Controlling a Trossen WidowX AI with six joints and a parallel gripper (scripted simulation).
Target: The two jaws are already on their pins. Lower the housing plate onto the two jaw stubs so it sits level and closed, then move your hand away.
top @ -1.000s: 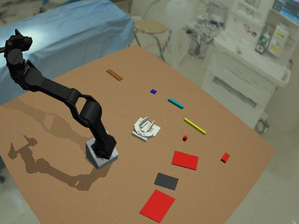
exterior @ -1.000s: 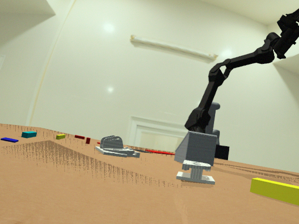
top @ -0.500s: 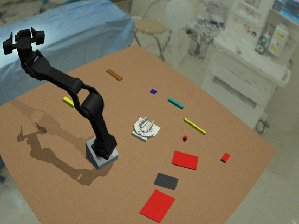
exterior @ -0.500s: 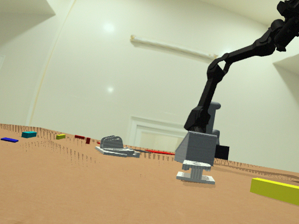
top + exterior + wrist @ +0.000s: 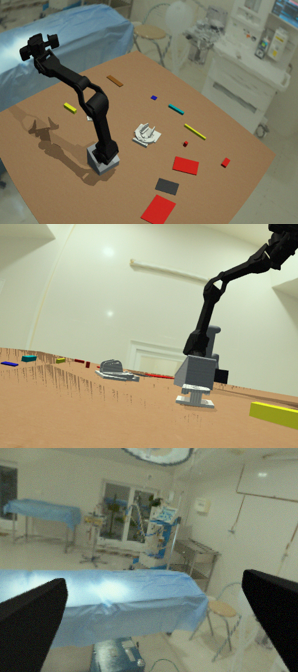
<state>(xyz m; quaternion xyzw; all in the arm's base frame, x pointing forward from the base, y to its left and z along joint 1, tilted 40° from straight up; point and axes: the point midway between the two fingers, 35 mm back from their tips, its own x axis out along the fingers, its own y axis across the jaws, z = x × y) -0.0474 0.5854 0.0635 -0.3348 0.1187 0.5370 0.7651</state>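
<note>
My gripper is open and empty, high over the table's far left edge, well away from the white parts. In the exterior view the arm's end is cut off at the top right. A white assembly lies on the table, with a flat base and two thin upright fins, apparently the jaws. A separate white piece, apparently the housing plate, sits on a small white stand in front of the arm's base. The arm hides most of that stand and piece in the top view.
The grey arm base stands left of the assembly in the top view. A yellow block lies beyond the stand. A brown strip, blue tile, teal bar and several red pieces lie around the table.
</note>
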